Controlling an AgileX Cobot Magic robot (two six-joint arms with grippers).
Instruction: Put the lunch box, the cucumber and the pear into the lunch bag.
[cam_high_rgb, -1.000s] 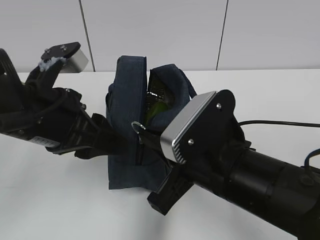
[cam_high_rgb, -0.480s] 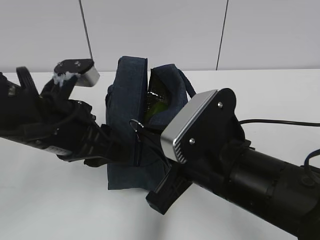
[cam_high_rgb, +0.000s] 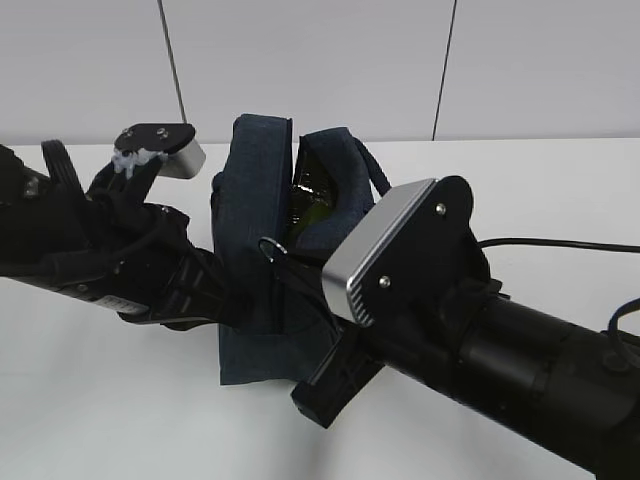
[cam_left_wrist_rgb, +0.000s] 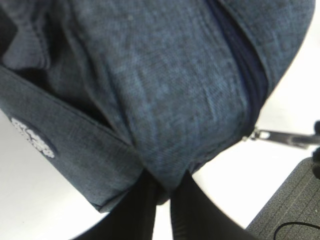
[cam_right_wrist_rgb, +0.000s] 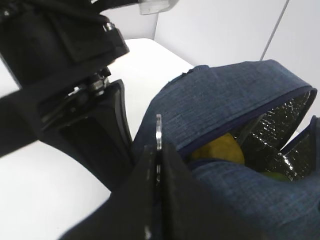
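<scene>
Pinching a fold of navy fabric, the left gripper has its two dark fingers closed tight on the side wall of the lunch bag, low on the panel facing that arm. The right gripper is likewise clenched, its fingers nipped on the thin metal ring pull of the zipper, which stands up edge-on between them; in the exterior view that ring sits at the bag's front corner, between the two arms.

The bag stands upright on the white table, its top gaping. Through the opening the right wrist view shows silvery lining and a yellow rounded shape that looks like the pear, already inside. Something glossy green, likely the cucumber, shows in the gap from the exterior view. The lunch box is not visible in any view; it may lie deeper in the bag, but I cannot tell.

The step in hand looks like closing the zipper. To do it well, the left grip should only anchor the fabric, keeping the panel taut so the teeth line up, while the right draws the pull along the zipper's line rather than away from the bag. A sideways tug could tip the bag or slip the thin ring out
</scene>
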